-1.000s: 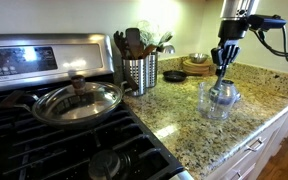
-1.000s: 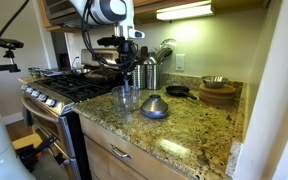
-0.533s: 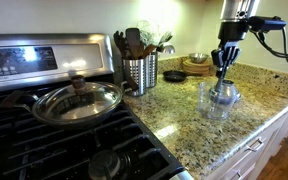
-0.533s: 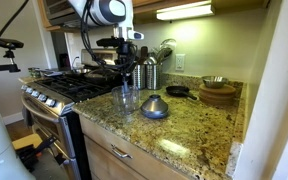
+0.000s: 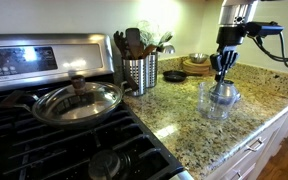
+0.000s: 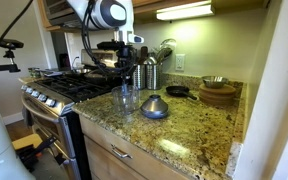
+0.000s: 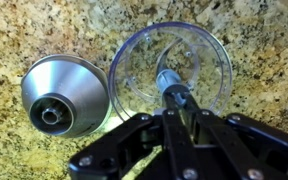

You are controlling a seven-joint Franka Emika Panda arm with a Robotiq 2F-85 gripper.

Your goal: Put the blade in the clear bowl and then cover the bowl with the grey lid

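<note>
Tool [image 7: 177, 103] w/ blade [image 7: 168, 78] – over bowl [image 7: 216, 52]

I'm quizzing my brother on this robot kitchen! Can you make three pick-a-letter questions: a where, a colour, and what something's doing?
1. Where is the grey lid? A beside the clear bowl on the counter; B on top of it; C on the floor.
2. The glass pan lid's knob is: A blue; B brown; C white.
3. The fingers are: A wide open; B holding a spoon; C shut on the blade.
A: it sits on granite next to the bowl. B: it looks dark brown. C: they pinch its spindle.
</note>
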